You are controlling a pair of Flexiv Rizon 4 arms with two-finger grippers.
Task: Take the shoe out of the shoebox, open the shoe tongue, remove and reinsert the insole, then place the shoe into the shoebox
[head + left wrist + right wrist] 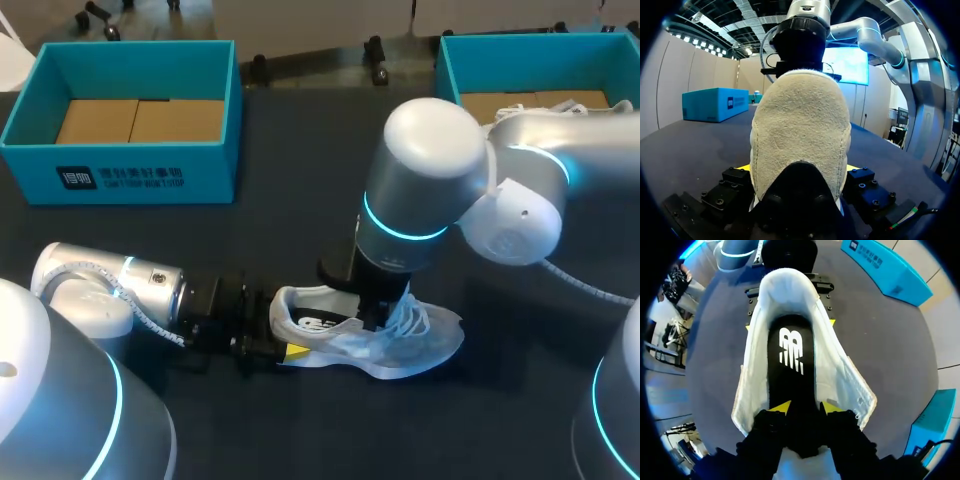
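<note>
The shoe (420,345) is laid on its sole on the dark table (120,230), in the lower middle of the head view, its heel turned to the left of the frame and its toe to the right. Neither box holds it: the left box (140,175) is seen at the upper left of the frame and the right box (450,60) at the upper right, both well apart from the shoe.

The left gripper (285,352) is brought in low over the table from the lower left and is set at the heel. In the left wrist view the heel of the shoe (800,115) is seen filling the space between the fingers of the left gripper (797,167); a yellow tip is pressed to each side of it, so the heel is clamped.

The right gripper (378,312) is pointed straight down into the shoe's opening, beside the loose white laces. In the right wrist view the shoe (840,370) is seen spread wide, with the black insole (790,350) lying inside it. The right gripper (804,407) is narrowed to a small gap, and the forward part of the insole is pinched between its two yellow tips.
</note>
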